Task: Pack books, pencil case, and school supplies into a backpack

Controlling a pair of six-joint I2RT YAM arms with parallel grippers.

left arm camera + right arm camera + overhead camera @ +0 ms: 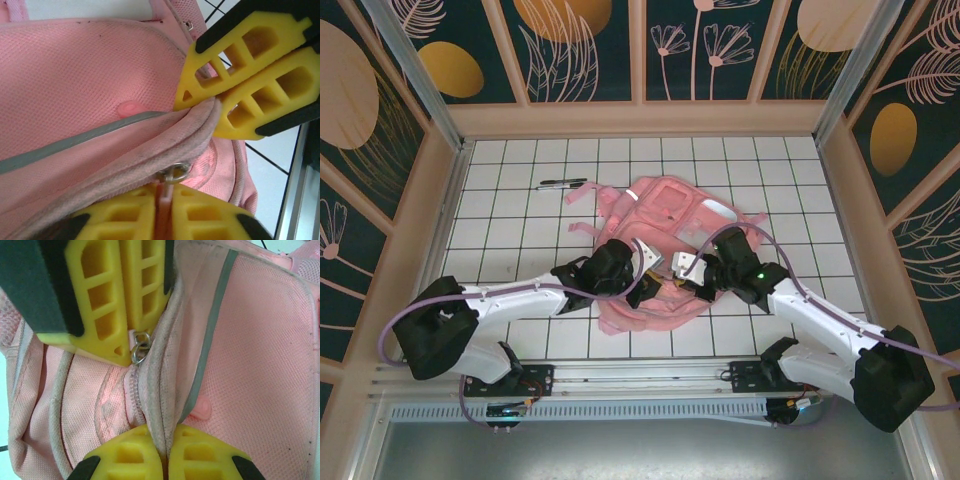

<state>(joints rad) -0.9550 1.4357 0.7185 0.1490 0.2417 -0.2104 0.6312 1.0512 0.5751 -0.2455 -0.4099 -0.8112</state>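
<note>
The pink backpack lies flat mid-table with both grippers at its near end. My left gripper is shut on the pink zipper pull tab, just below its metal ring. My right gripper is shut on the doubled fabric edge beside the zipper, facing the left one. In the top view the left gripper and right gripper nearly meet over the bag. Loose dark pens, the school supplies, lie on the tiles beyond the bag at the left. The books and pencil case are hidden.
Pink straps trail off the bag's left side. Wooden walls border the white tiled table on three sides. A metal rail runs along the near edge between the arm bases.
</note>
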